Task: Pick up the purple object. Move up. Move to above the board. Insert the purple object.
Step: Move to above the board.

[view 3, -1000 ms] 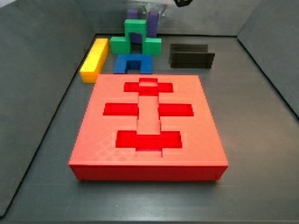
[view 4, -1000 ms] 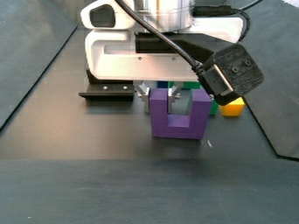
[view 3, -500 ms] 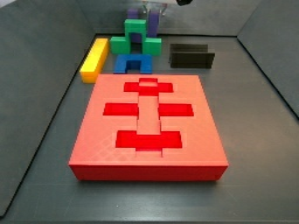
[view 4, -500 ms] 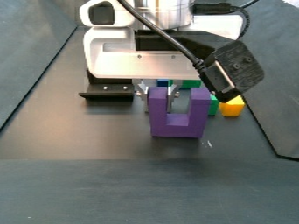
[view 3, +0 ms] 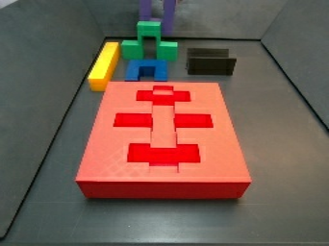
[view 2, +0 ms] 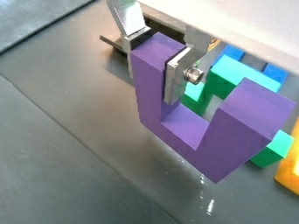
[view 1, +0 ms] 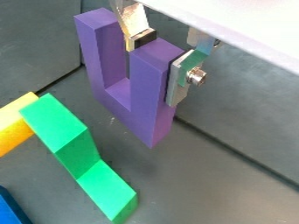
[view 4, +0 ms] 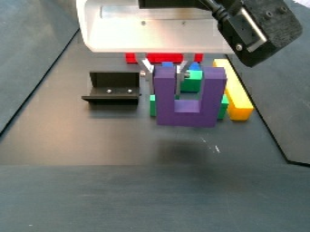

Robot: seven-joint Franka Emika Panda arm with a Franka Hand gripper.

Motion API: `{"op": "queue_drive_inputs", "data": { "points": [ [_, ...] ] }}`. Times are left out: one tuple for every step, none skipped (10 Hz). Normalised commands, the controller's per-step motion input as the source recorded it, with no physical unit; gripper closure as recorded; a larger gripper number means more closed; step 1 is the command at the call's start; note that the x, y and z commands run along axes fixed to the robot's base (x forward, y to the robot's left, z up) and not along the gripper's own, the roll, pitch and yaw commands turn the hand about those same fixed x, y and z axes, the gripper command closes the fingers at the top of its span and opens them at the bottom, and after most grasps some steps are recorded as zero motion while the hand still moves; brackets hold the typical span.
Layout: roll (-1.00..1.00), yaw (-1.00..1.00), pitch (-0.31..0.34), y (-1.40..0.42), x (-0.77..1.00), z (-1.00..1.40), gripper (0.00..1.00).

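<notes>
Overhead, the gripper (view 1: 163, 54) pinches 1 arm of the purple object (view 1: 126, 83), holding it off the floor beside the green block (view 1: 79, 154).

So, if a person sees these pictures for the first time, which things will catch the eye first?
Probably the big red board with its darker cross-shaped slots, filling the middle of a side view. Next, the purple block, a U shape held off the floor, with the tool shut on one of its arms. Behind it sit a green block, a blue one and a yellow bar.
</notes>
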Motion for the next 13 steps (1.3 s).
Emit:
{"op": "queue_drive_inputs", "data": {
  "points": [
    [-0.01,0.0,0.034,0.0,-0.02,1.4,1.0],
    [0.0,-0.01,0.041,-0.01,-0.04,1.4,1.0],
    [0.02,0.0,0.029,0.0,0.01,1.4,1.0],
    [0.0,0.0,0.064,0.01,0.04,1.4,1.0],
    [0.0,0.0,0.097,0.0,0.01,0.77,1.0],
    [0.01,0.0,0.084,0.0,0.02,0.47,1.0],
    [-0.13,0.37,0.135,-1.4,-0.1,0.15,1.0],
    [-0.11,0.36,0.12,-1.4,-0.1,0.12,1.0],
    [-0.02,0.26,0.041,-1.4,-0.11,0.12,1.0],
    [-0.02,0.12,-0.013,-1.4,-0.12,0.12,1.0],
    [0.0,0.05,-0.008,-1.4,-0.11,0.12,1.0],
    [0.0,0.02,0.002,-1.4,-0.11,0.13,1.0],
    [-0.01,0.02,0.008,-1.4,-0.11,0.13,1.0]
  ]
}}
